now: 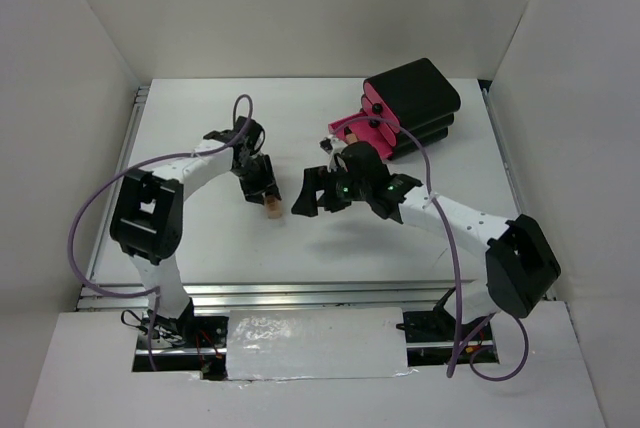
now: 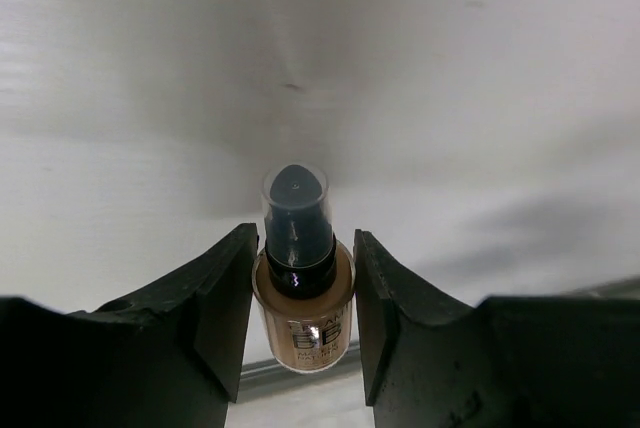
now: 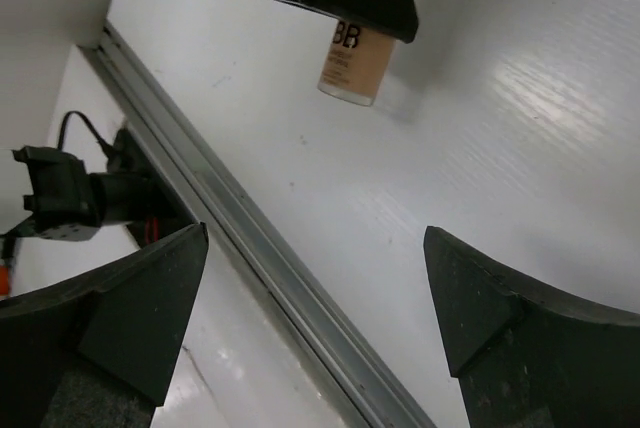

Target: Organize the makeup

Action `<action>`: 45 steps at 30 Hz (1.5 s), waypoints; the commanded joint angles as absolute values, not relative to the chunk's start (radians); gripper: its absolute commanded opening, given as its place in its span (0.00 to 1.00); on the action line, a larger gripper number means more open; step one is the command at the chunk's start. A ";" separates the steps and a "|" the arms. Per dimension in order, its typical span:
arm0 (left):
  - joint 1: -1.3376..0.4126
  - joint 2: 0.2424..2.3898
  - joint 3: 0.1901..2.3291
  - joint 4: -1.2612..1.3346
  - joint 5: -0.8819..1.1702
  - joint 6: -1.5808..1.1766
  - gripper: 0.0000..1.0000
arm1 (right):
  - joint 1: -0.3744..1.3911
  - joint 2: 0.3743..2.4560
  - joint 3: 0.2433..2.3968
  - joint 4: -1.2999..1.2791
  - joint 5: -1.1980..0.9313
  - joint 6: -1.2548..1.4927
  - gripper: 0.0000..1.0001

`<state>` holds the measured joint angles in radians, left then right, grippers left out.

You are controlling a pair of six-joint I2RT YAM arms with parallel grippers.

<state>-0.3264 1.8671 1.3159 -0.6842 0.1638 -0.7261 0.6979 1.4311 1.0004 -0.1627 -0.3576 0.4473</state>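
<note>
the left gripper [image 2: 305,248] is closed on a tan bottle [image 2: 303,323], its fingers [image 2: 225,288] pressed to both sides just under the black cap [image 2: 297,210]. the bottle hangs upright near the middle of the table [image 1: 200,118], a little left of centre; whether its base is clear of the surface cannot be told. the right gripper [image 3: 315,238] stands wide and empty, just right of the bottle and pointed at it. the black box [image 1: 415,98] sits far right with a pink drawer [image 1: 345,128] pulled out; something tan lies in it, too small to name. the likely step is carrying or passing the bottle toward that drawer. the main risk is the hold: the bottle is round and smooth and pinched high, so it could swing, twist or slide out on a quick move. the two grippers are close, so a pass could knock fingers together, or the left could let go before the right has closed, and the bottle would drop and roll. a low carry might also catch the drawer front or push the box.
</note>
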 commanded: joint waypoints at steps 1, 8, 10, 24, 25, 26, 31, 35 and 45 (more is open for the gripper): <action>-0.333 1.724 1.371 -0.589 0.331 -0.825 0.00 | 0.707 1.390 0.973 0.104 -0.413 0.595 0.97; -0.344 1.664 1.419 -0.546 0.446 -0.905 0.00 | 0.723 1.459 1.058 0.083 -0.381 0.594 0.95; -0.348 1.648 1.416 -0.531 0.469 -0.917 0.00 | 0.724 1.494 1.090 0.060 -0.367 0.592 0.93; -0.364 1.608 1.416 -0.500 0.543 -0.960 0.00 | 0.724 1.563 1.181 -0.041 -0.256 0.546 0.69; -0.362 1.606 1.414 -0.502 0.537 -0.960 0.00 | 0.724 1.565 1.183 -0.041 -0.256 0.545 0.64; -0.364 1.606 1.413 -0.502 0.535 -0.960 0.00 | 0.724 1.565 1.184 -0.041 -0.256 0.542 0.59; -0.362 1.612 1.414 -0.503 0.534 -0.948 0.05 | 0.724 1.554 1.184 -0.052 -0.236 0.515 0.00; -0.361 1.617 1.446 -0.509 0.512 -0.930 0.82 | 0.719 1.545 1.189 -0.077 -0.224 0.431 0.00; -0.099 1.615 1.657 -0.653 0.416 -0.835 0.99 | 0.488 1.555 1.185 -0.159 -0.080 0.126 0.00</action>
